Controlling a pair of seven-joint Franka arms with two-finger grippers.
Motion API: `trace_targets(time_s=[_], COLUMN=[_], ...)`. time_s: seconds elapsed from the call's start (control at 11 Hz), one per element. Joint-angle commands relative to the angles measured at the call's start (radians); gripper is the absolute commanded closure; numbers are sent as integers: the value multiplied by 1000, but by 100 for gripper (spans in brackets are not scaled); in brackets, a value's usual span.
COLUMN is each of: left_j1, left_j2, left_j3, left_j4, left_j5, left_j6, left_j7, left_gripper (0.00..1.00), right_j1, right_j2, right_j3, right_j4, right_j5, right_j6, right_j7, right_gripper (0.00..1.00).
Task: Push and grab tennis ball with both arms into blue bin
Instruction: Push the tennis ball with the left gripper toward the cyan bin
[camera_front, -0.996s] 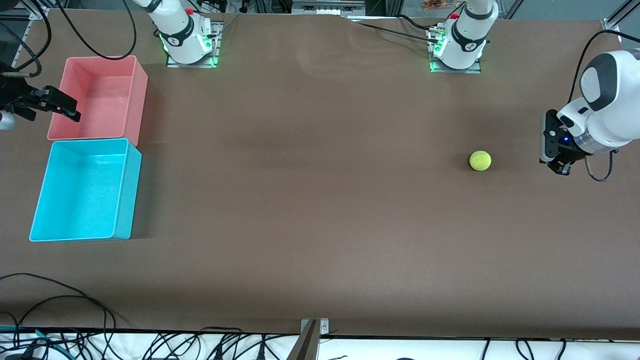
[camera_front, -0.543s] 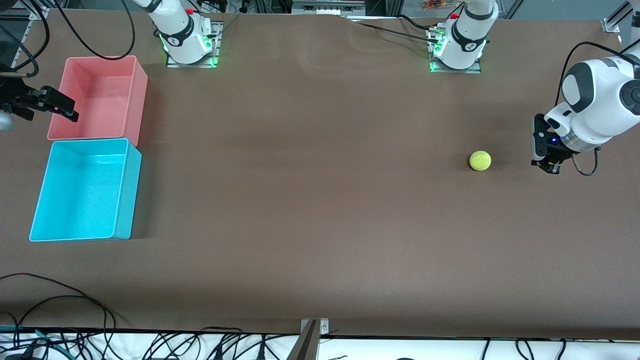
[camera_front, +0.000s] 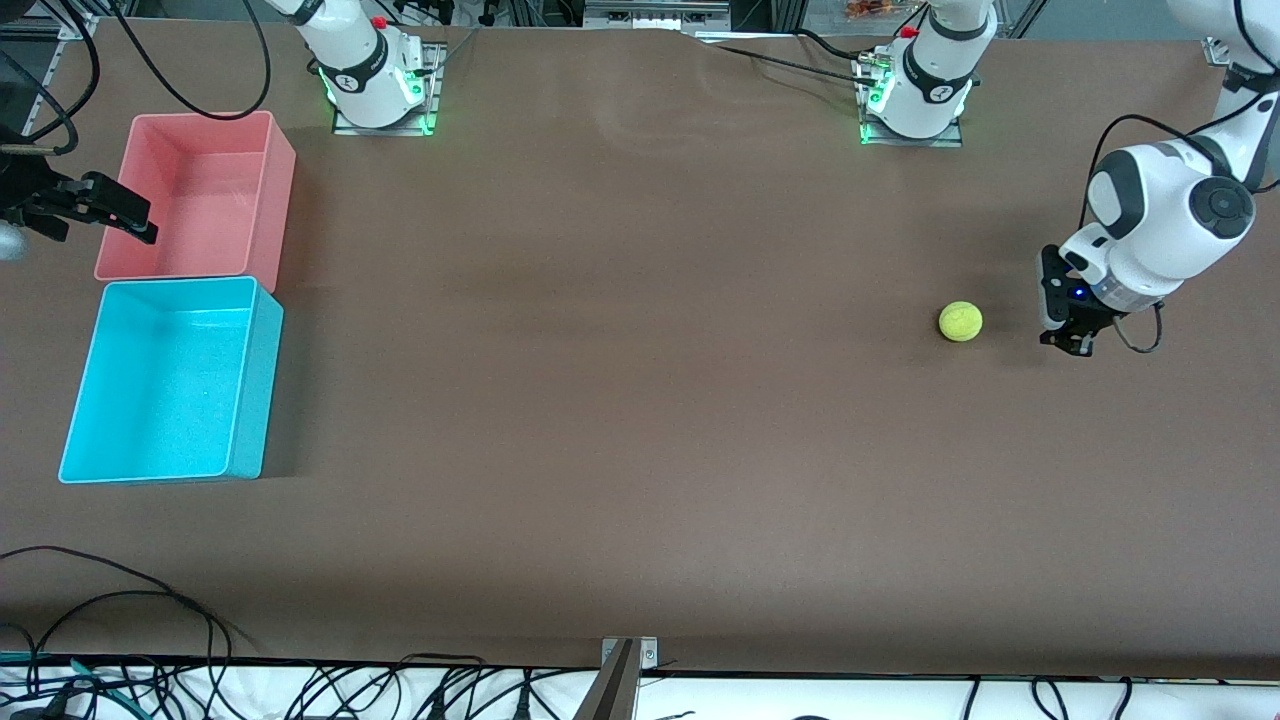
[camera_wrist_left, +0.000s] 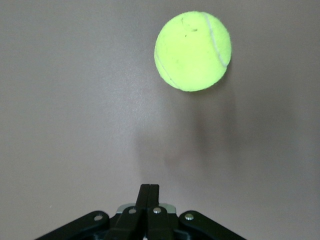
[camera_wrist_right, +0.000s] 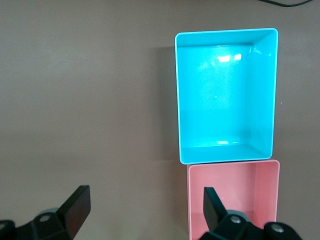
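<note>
Worktop (camera_front: 640, 450), brown, matte, wide; black cables trailing along the edge nearest the front camera.

Bin, bright cyan rectangular plastic, rounded corners (camera_front: 165, 380): toward the right arm's end of the worktop, nothing inside; the target, seen from above in the right wrist view (camera_wrist_right: 225, 95).

Ball, small fuzzy yellow-green tennis type (camera_front: 960, 321): resting on the worktop toward the left arm's end, well apart from the cyan bin; too far off for one arm, hence probably a push first, then a pickup.

Left gripper (camera_front: 1066, 340): black, two-finger, closed on nothing, low and just beside the ball on the side away from the bins, not touching; shut fingers (camera_wrist_left: 148, 192) likely meant as a blunt pusher.

Bin, pink rectangular plastic (camera_front: 200, 195): touching the cyan bin, farther from the camera; a decoy.

Right gripper (camera_front: 110, 205): spread wide, holding nothing, over the pink bin's outer rim; arm waiting, presumably for the ball.
</note>
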Motion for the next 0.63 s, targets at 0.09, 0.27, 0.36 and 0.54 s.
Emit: trace_targets(time_s=[0.09,0.27,0.36,0.54], left_j1=[12,23,49,55], left_j2=[83,83,74,63], left_j3=[-5,-5,-5,-5], left_j4=[-51,-90,-104,-120], left_j5=[8,8,8,8], left_j6=[176,223,221,218], left_j7=[6,-26,-57,-69], left_gripper=[100,100,100,100], right_j1=[-3,-3,-3,-3], right_j2=[8,8,8,8], right_j3=[0,0,0,0], right_j4=[25,23,23,23], right_j5=[4,12,12,12], right_j6=[-19,-21,-21,-21], right_j7=[-6,-5,-6,-6], right_gripper=[0,0,0,0])
